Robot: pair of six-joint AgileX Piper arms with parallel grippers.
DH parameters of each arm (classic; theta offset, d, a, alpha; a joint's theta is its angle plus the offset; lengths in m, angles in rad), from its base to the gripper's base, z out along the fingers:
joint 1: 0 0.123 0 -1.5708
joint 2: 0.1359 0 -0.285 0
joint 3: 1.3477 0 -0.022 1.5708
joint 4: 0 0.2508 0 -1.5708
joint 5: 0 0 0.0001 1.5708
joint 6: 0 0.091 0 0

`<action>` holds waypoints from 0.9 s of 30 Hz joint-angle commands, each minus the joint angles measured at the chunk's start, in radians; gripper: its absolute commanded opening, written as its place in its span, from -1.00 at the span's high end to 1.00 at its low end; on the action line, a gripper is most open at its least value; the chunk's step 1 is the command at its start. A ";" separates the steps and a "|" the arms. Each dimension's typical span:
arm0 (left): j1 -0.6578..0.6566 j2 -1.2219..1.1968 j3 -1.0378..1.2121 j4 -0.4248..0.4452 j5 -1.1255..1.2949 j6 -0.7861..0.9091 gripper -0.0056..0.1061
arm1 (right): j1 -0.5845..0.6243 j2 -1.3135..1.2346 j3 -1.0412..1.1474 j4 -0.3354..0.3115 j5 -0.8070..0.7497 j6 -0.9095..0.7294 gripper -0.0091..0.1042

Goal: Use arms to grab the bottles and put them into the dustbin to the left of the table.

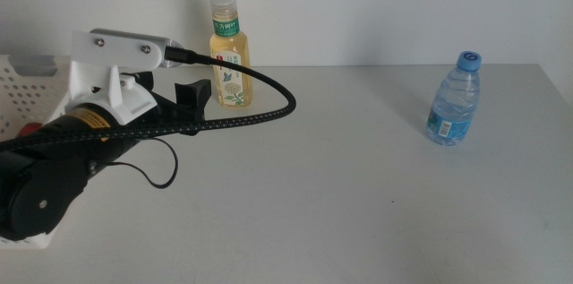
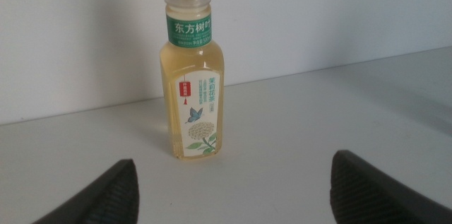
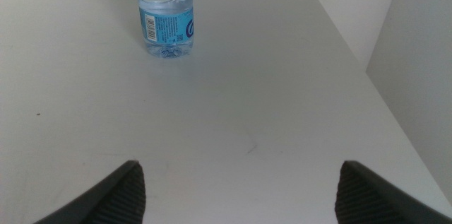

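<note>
The left claw (image 2: 233, 189) is wide open and holds nothing, with the yellow bottle (image 2: 193, 75) standing on the desk (image 1: 358, 194) just ahead of it. The right claw (image 3: 240, 192) is wide open too, well back from the water bottle (image 3: 165, 15).

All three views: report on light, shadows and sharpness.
Middle view: even, soft light, faint shadows; the left claw and arm loom large and slightly soft. Left wrist view: the yellow bottle is sharp, label readable, claw tips blurred. Right wrist view: the water bottle is cut off at the frame edge, its label crisp; table flatly lit.
</note>
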 commanded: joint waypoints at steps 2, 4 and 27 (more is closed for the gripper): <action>-0.006 -0.003 -0.012 -0.012 -0.120 -0.018 -0.75 | 0.001 -0.022 -0.009 -0.002 -0.071 -0.008 -0.83; -0.006 0.011 -0.012 -0.012 -0.124 -0.022 -0.75 | 0.001 -0.022 -0.009 -0.002 -0.071 -0.008 -0.83; -0.005 0.413 -0.275 -0.028 -0.311 0.015 -0.75 | 0.001 -0.022 -0.009 -0.002 -0.071 -0.008 -0.83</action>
